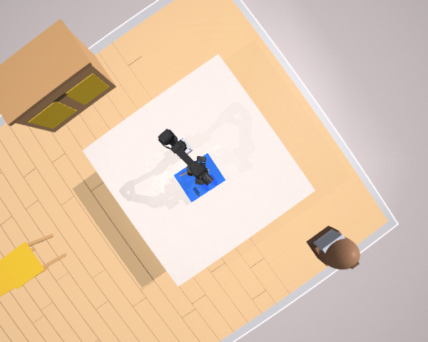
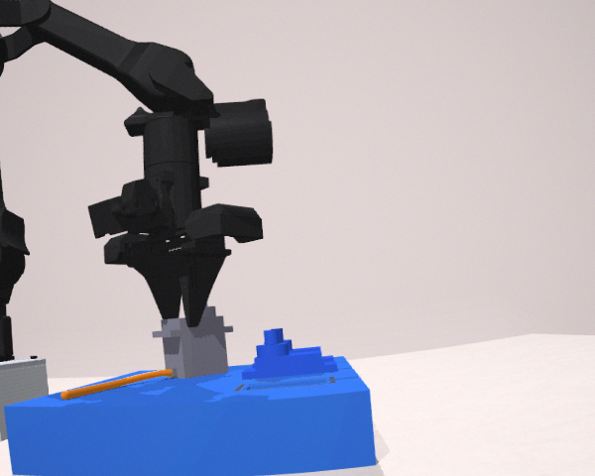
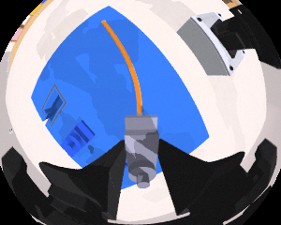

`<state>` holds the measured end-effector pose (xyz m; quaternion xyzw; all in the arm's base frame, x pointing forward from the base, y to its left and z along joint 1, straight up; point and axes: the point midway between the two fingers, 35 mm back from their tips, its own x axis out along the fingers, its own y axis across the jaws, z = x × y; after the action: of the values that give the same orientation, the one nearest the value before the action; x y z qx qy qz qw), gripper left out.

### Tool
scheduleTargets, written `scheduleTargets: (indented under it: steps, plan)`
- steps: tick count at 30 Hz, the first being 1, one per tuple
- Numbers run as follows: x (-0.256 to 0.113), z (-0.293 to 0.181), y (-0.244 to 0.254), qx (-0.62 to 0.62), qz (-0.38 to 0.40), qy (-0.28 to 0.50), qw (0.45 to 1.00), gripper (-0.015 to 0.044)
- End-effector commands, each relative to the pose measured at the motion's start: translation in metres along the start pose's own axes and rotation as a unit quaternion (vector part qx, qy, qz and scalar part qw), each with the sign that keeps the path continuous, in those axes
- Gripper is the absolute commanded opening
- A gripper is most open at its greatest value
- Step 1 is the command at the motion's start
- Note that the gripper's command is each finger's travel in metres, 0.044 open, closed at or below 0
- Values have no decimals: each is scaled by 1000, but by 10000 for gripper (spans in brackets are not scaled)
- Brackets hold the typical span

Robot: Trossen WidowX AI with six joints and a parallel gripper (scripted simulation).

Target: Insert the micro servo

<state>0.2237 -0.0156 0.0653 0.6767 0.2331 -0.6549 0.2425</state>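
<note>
The loose grey micro servo [image 2: 202,353] [image 3: 141,128] stands upright on the blue deck [image 1: 182,182] [image 2: 184,435] [image 3: 169,94], its output shaft pointing up. Its orange cable [image 1: 183,174] [image 2: 115,383] [image 3: 131,66] stretches away across the deck. My gripper [image 2: 181,321] [image 3: 141,143] points down and is shut on the servo's upper body, one finger on each side. The marked pocket [image 2: 288,383] [image 3: 60,94] is empty, with a thin outline, away from the servo. The servo's underside is hidden.
A blue stepped servo shape [image 2: 288,363] [image 3: 79,137] stands on the deck between the grey servo and the pocket. The arm's light base block [image 2: 21,400] [image 3: 203,47] is beside the deck. A cabinet [image 1: 41,66], a yellow chair [image 1: 15,265] and a brown object [image 1: 341,254] are far off.
</note>
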Motion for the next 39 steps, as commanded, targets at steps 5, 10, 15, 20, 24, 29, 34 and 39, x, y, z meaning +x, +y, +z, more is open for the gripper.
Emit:
scheduleTargets:
  steps: [5,10,15,20,24,29,34,39]
  plan:
    - [-7,0,0,0,0,-2,1000,0]
    - [-26,6,-5,0,0,-3,1000,0]
    - [-29,12,-10,0,0,-3,1000,0]
    - [-29,14,-13,0,0,-3,1000,0]
    - [-29,12,-10,0,0,-3,1000,0]
    - [-29,1,1,0,0,-2,1000,0]
    - [-29,-4,6,0,1,-2,1000,0]
    - [-29,1,10,0,1,-2,1000,0]
